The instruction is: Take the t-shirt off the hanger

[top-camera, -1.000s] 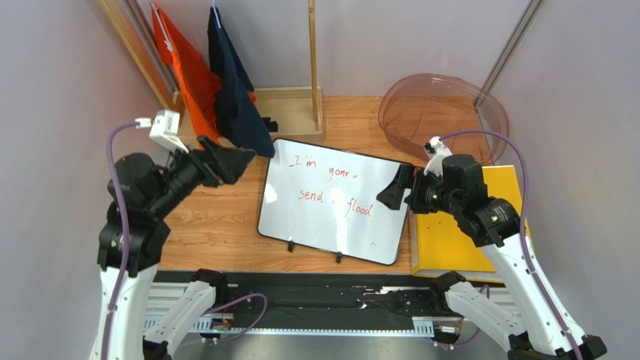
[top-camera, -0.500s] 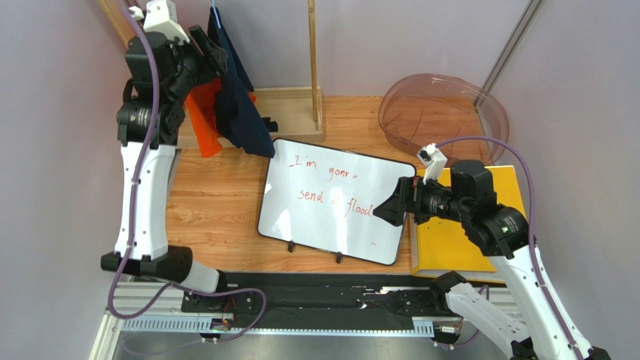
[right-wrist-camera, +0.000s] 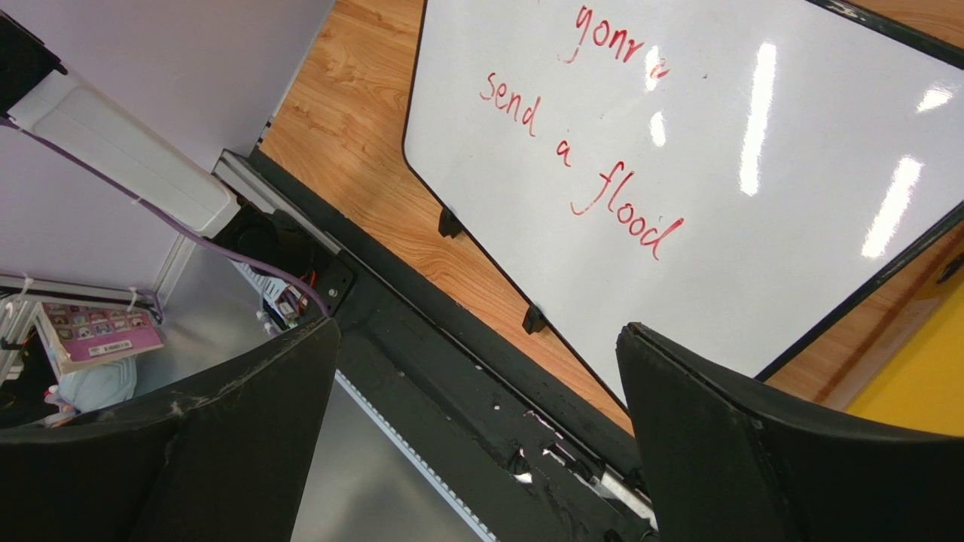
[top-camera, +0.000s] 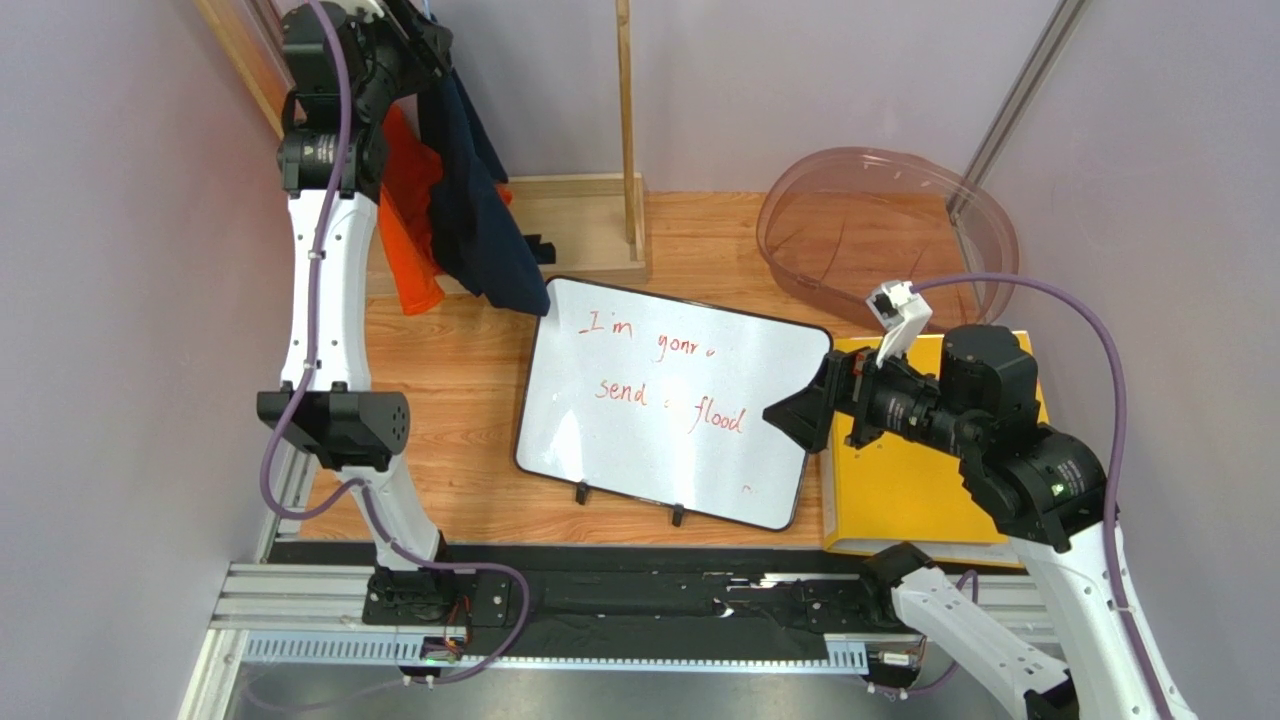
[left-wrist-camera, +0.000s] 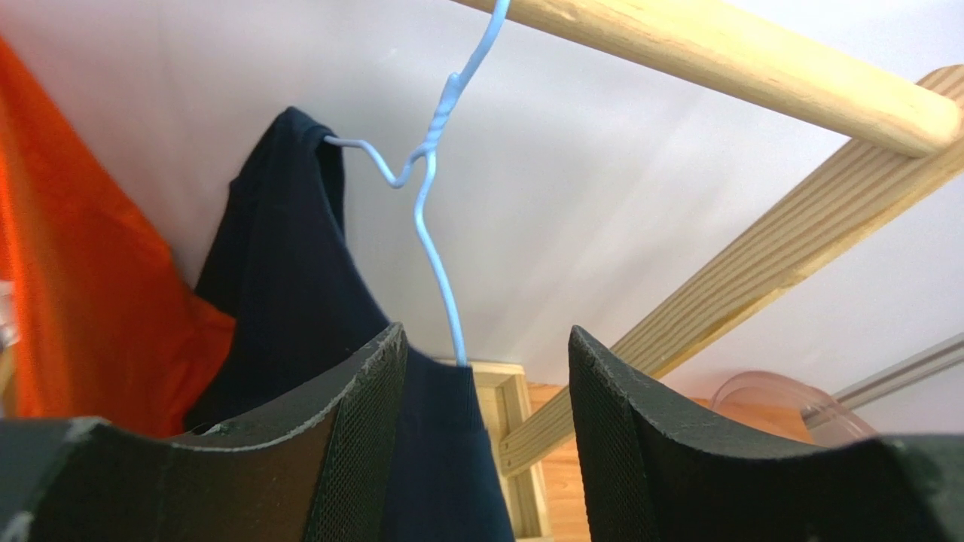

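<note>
A wooden bench (top-camera: 436,435) carries a white dry-erase board with red writing (top-camera: 661,398). At the far left, a navy blue t-shirt (left-wrist-camera: 283,282) hangs on a thin light-blue wire hanger (left-wrist-camera: 436,226) hooked over a round wooden rail (left-wrist-camera: 724,62). The left hand (left-wrist-camera: 484,339), high beside the shirt, is unclenched, with one finger on either side of the hanger's neck and the shirt just below. The right hand (top-camera: 793,416) hovers, released, over the board's right edge.

Pale lilac walls (top-camera: 105,300), light wood tabletop (top-camera: 436,435), wooden rack posts (top-camera: 625,105) at back, aluminium rail (top-camera: 286,608) along near edge
</note>
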